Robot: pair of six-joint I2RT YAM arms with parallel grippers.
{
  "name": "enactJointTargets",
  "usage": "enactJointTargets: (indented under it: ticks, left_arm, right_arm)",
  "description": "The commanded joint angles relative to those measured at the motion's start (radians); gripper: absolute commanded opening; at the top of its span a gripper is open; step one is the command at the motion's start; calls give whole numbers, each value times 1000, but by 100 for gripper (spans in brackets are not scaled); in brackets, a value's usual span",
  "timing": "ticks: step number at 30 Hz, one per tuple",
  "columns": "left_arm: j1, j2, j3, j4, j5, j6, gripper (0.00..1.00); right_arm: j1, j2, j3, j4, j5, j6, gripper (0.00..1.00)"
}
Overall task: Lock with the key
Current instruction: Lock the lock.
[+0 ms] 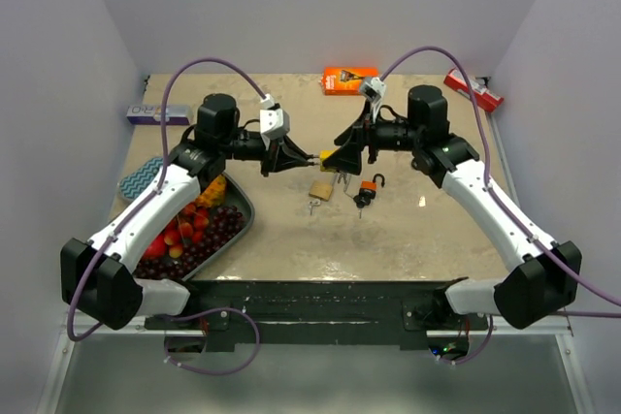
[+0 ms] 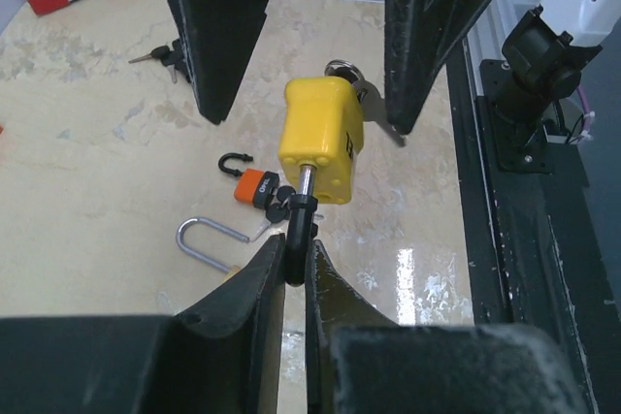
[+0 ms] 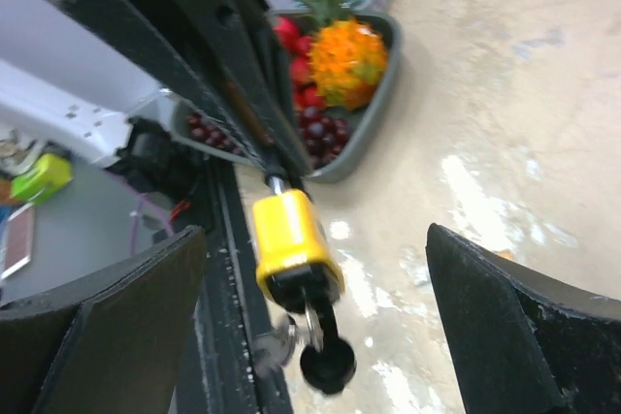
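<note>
Held aloft between both tools: a yellow block-shaped padlock (image 2: 320, 138).
The left tool (image 2: 296, 257) is clamped on its dark shackle (image 2: 299, 230), the body sticking straight out ahead of the tips, above the worktop (image 1: 417, 230). Its long axis runs on toward the right tool (image 1: 351, 154), whose fingers stand wide apart either side of the black-headed silver key (image 3: 323, 356) seated in the far end, seemingly not touching it; the right arm is nearer to turn it.

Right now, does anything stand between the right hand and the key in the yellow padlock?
Nothing visible does. The key sticks out of the padlock's free end, in the open gap between the right hand's fingers. The left hand grips the shackle at the far end.
</note>
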Motion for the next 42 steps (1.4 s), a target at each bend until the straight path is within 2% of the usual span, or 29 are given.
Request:
enactJointTargets:
  ticks: [1,4,10,14,24,29,31,35,36,38,41,42]
  left_arm:
    - [19,5,20,50,60,-62,0]
    - [17,5,24,50,71,-87,0]
    - [19,8,38,35,80,-89,0]
    - [14,8,47,30,92,-93,0]
    - [3,1,52,55,106,-124,0]
    - [2,-1,50,67,109,-128,0]
    - [2,-2,50,66,112,-128,0]
    - [2,-7,49,63,108,-124,0]
    - [2,-7,49,64,106,-122,0]
    - [3,-7,46,67,103,-118,0]
    - [2,-7,40,79,94,-124,0]
    - [2,-7,37,82,93,-124,0]
  right_arm:
    - [-17,-56,43,-43,124,-116,99]
    - [-16,-87,38,-71,148,-232,99]
    - [-14,-93,40,-209,7,-457,99]
    - [1,-89,25,-214,19,-512,99]
    - [98,-33,46,-240,45,-612,86]
    - [121,-14,23,-214,72,-620,65]
    - [121,2,34,-230,85,-644,61]
    - [121,6,43,-258,83,-676,41]
    - [122,5,42,-260,77,-676,32]
    - [121,6,42,-266,72,-675,25]
    - [121,10,46,-278,65,-675,4]
    - [121,8,46,-272,62,-666,0]
